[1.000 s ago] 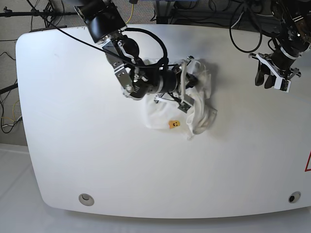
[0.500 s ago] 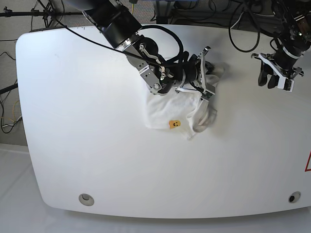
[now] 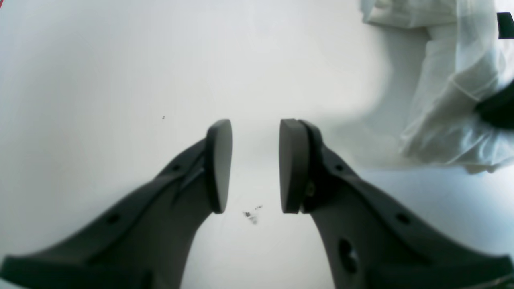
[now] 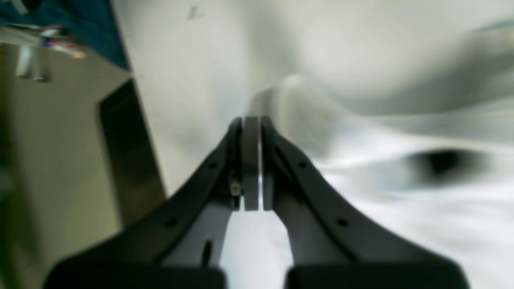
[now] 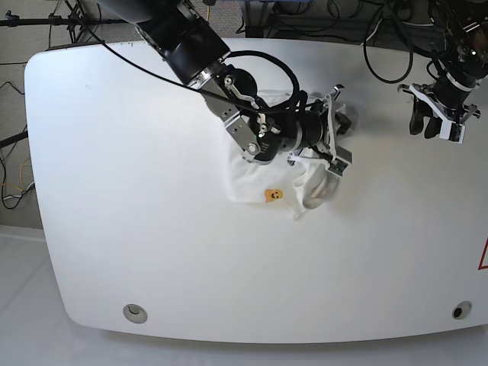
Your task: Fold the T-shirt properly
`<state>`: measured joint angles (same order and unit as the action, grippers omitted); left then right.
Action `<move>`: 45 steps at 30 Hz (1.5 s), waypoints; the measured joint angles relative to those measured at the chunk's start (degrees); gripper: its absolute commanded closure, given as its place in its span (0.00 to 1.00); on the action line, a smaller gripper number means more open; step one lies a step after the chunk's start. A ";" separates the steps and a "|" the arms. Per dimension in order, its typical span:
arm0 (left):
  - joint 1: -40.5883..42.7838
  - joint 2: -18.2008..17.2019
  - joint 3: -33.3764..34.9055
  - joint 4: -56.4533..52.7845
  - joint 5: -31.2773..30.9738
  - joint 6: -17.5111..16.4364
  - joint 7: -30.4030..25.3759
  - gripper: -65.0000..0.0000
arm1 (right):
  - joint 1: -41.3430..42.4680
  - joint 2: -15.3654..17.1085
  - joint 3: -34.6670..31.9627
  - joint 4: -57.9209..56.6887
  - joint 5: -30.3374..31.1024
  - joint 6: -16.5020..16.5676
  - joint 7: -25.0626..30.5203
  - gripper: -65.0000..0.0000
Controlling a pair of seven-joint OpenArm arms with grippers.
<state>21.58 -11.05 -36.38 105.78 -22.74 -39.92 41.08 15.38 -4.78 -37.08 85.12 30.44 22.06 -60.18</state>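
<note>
Because the right tool is closed, the left tool open, smooth T-shirt gently rightward, well above the tabletop.

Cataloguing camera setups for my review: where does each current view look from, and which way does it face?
Base: high at the table's front or back edge, unclear which, looking down; shows both arms.
Left wrist: on the left arm, facing the tabletop past its gripper, jaws apart; T-shirt at right.
Right wrist: on the right arm, blurred, facing shirt and table edge past its closed gripper.
Shared: both wrist views show part of the shirt.
</note>
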 measured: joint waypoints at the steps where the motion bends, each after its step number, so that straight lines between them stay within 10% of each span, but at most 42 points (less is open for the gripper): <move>1: 0.00 0.02 0.00 0.00 0.00 0.00 -0.04 0.71 | 0.26 0.46 0.26 0.72 0.24 0.00 -0.04 0.99; 13: 0.00 0.02 0.07 0.00 0.02 0.02 0.02 0.71 | 4.07 2.97 14.10 8.02 -0.24 -0.04 -6.88 0.99; 45: 0.00 0.04 0.11 -0.02 0.00 0.00 0.02 0.71 | 6.82 2.47 9.60 -15.63 -10.29 0.42 12.39 0.99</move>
<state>21.58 -11.00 -36.27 105.75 -22.74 -39.92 41.10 22.20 -2.31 -27.49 69.49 20.14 22.48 -47.79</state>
